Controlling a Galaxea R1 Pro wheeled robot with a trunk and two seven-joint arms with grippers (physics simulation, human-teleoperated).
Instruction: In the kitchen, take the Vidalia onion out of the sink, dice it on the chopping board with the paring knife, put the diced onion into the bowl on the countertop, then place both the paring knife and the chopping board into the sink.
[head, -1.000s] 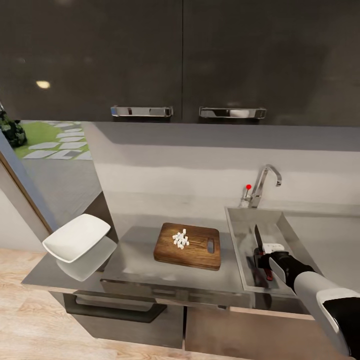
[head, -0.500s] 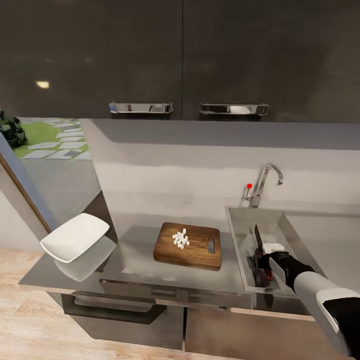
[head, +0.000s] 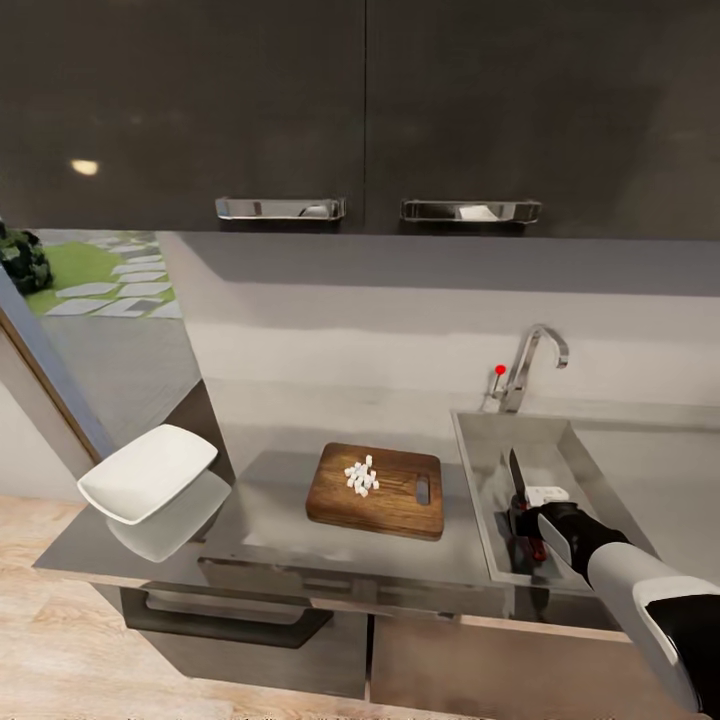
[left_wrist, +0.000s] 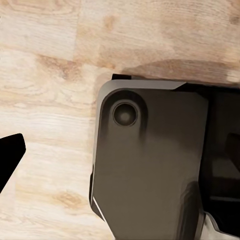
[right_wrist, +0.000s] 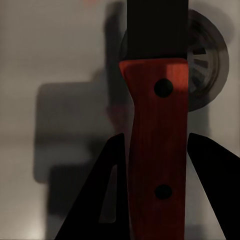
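The brown chopping board (head: 375, 492) lies on the grey countertop (head: 270, 520) with a small heap of white diced onion (head: 361, 477) on it. At the counter's left end sits the white bowl (head: 145, 473). My right gripper (head: 528, 527) is down inside the steel sink (head: 480, 470), shut on the paring knife (head: 516, 476), whose dark blade points away from me. In the right wrist view the red handle (right_wrist: 157, 150) sits between the black fingers (right_wrist: 212, 190), above the round drain (right_wrist: 207, 60). One black fingertip (left_wrist: 9, 152) of my left gripper hangs over the wood floor.
The chrome faucet (head: 528, 362) with its red knob (head: 499, 370) stands behind the sink. Dark wall cabinets (head: 360, 110) hang above the counter. My own base (left_wrist: 150, 165) is below the left arm. The counter ends just left of the bowl.
The head camera has shifted a little, so the whole picture sits slightly differently. The right gripper and the knife stay where they were in the sink.
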